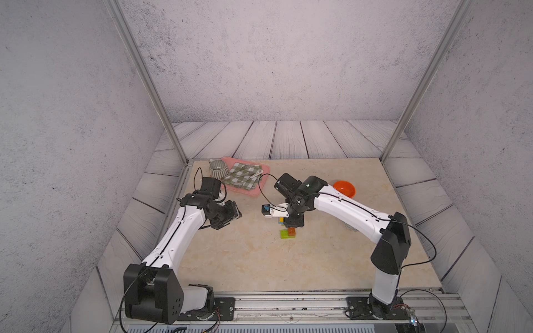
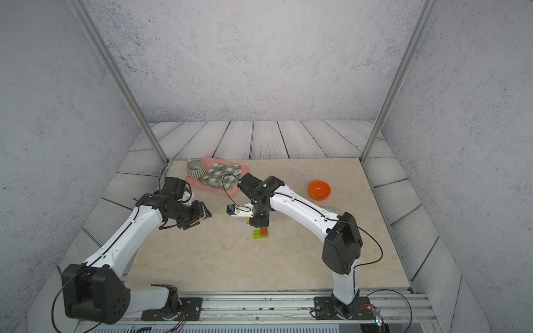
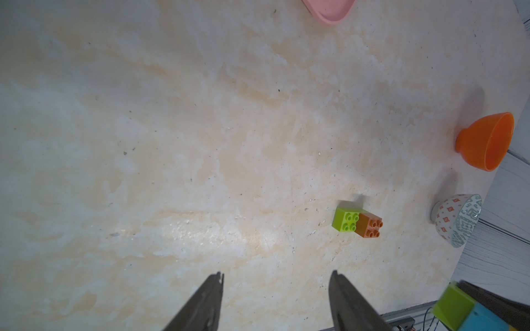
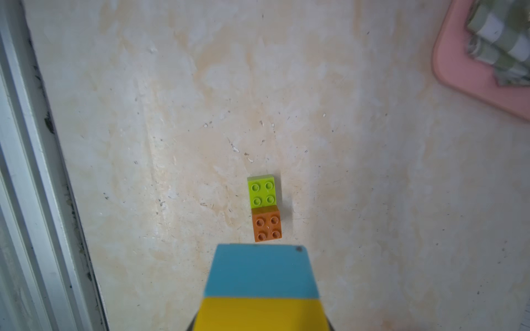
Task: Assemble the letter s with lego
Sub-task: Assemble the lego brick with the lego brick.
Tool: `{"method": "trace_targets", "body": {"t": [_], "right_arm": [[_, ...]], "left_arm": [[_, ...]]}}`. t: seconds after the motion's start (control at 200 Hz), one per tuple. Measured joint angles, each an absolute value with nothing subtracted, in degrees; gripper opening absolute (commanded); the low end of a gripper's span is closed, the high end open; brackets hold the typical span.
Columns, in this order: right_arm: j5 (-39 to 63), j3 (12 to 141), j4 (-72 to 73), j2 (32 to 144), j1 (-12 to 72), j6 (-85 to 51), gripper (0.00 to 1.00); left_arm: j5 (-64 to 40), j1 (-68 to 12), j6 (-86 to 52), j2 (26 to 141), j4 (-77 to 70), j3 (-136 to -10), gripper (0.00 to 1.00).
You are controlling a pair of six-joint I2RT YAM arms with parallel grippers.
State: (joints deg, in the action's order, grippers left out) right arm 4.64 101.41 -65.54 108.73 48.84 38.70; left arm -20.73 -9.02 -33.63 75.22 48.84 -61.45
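Right claw (image 1: 283, 222), lego stack (image 4: 261, 286) blue-end down

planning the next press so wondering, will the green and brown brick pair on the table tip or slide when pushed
Probably rigid: the lime-green brick and brown brick look like hard moulded plastic. Unlikely to tip, lying low and flat on the table. May slide sideways: small, likely light, on a smooth-looking top.

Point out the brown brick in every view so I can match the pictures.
In a top view: brown brick, just below picture centre.
In a top view: just below centre too.
Left wrist: in view, short of the orange bowl.
Right wrist: in view, just beyond the yellow-blue stack.
Shared landmark: the lime-green brick touching it.
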Motion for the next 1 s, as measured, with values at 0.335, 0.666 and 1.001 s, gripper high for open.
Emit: {"method": "trace_targets", "body": {"t": [0.335,0.666,1.001], "right_arm": [[6.7,100.4,-64.8,115.5,45.4,45.1,0.21],[7.5,98.9,-62.2,116.4,45.3,49.6,0.21],[5.1,97.0,-59.7,118.7,45.6,49.8,0.20]], "left_arm": [[-21.3,-8.8,-33.6,75.4,47.8,-60.1,0.64],[-21.4,-8.4,-33.6,75.4,47.4,-60.1,0.64],[-21.6,-8.4,-33.6,75.5,47.4,-60.1,0.64]]}}
